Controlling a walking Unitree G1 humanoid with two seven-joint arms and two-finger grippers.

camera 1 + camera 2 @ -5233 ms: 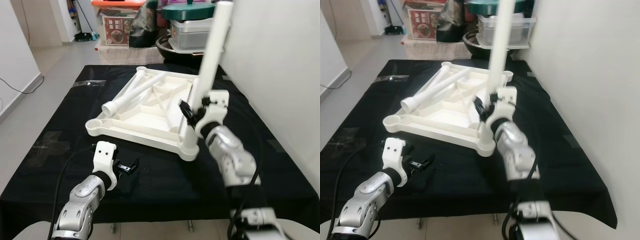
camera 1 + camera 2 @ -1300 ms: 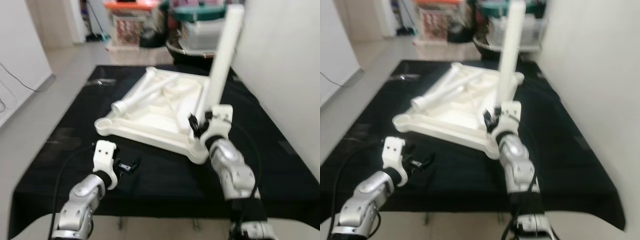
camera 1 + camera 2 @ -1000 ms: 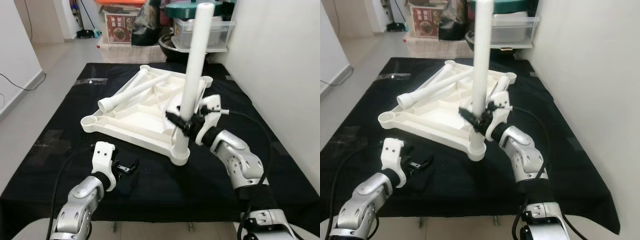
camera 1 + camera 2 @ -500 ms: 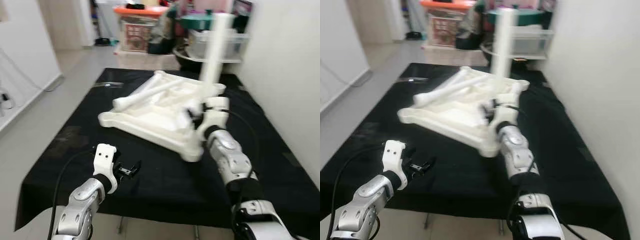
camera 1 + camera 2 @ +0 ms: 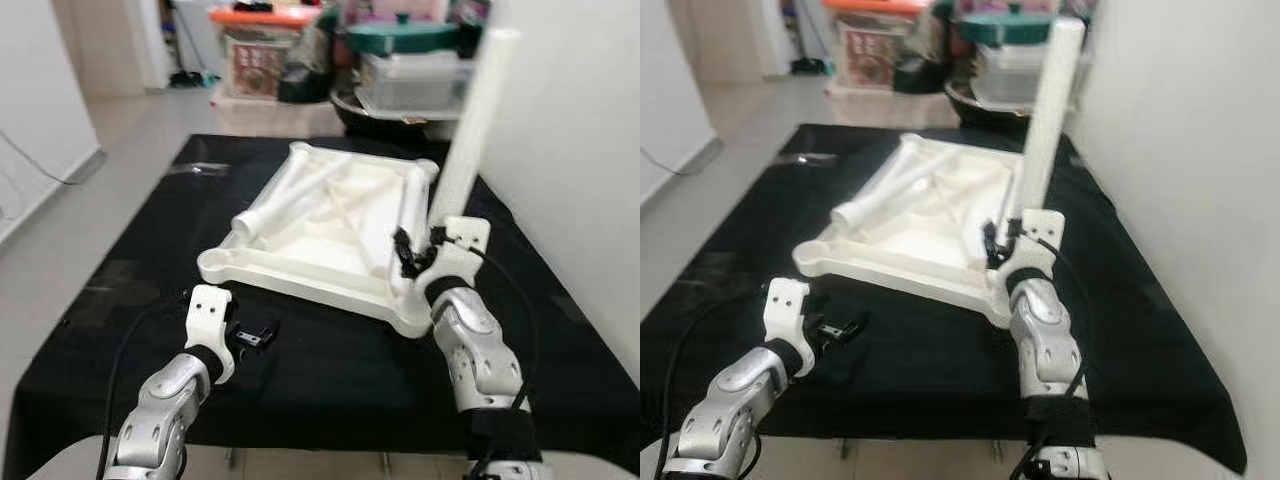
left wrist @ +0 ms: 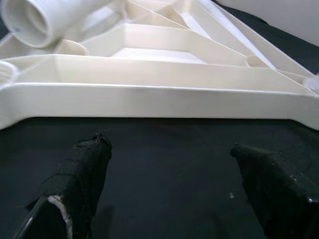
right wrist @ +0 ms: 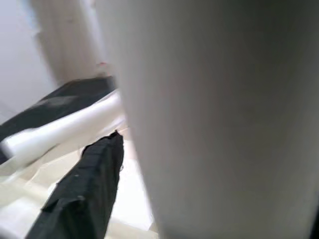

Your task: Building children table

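The children's tabletop (image 5: pixel 320 235), white plastic and turned underside up, lies on the black cloth (image 5: pixel 330 370) that covers the work surface, its ribbed underside facing me. One loose white leg (image 5: pixel 290 195) lies slantwise across it, and another (image 5: pixel 408 205) rests along its right edge. At the near right corner socket (image 5: pixel 413 318) I have a third leg, the upright leg (image 5: pixel 472 120), standing almost vertical with a slight lean. My right gripper (image 5: pixel 412 252) is clamped around the low part of that upright leg, just above the corner; in the right wrist view the leg's white tube (image 7: pixel 224 114) looms close with one black finger (image 7: pixel 84 194) beside it. The right forearm rises steeply from below, wrist cocked toward the tabletop.

My left gripper (image 5: pixel 258 335) hovers low over the cloth just in front of the tabletop's near edge, holding nothing. In the left wrist view its fingers (image 6: pixel 79 174) stand wide apart, pointing at the tabletop's rim (image 6: pixel 149 99). The left forearm reaches forward from the lower left.

Beyond the cloth, stacked storage boxes (image 5: pixel 262 50) and a pot with a green lid (image 5: pixel 400 40) sit on another low, covered table.
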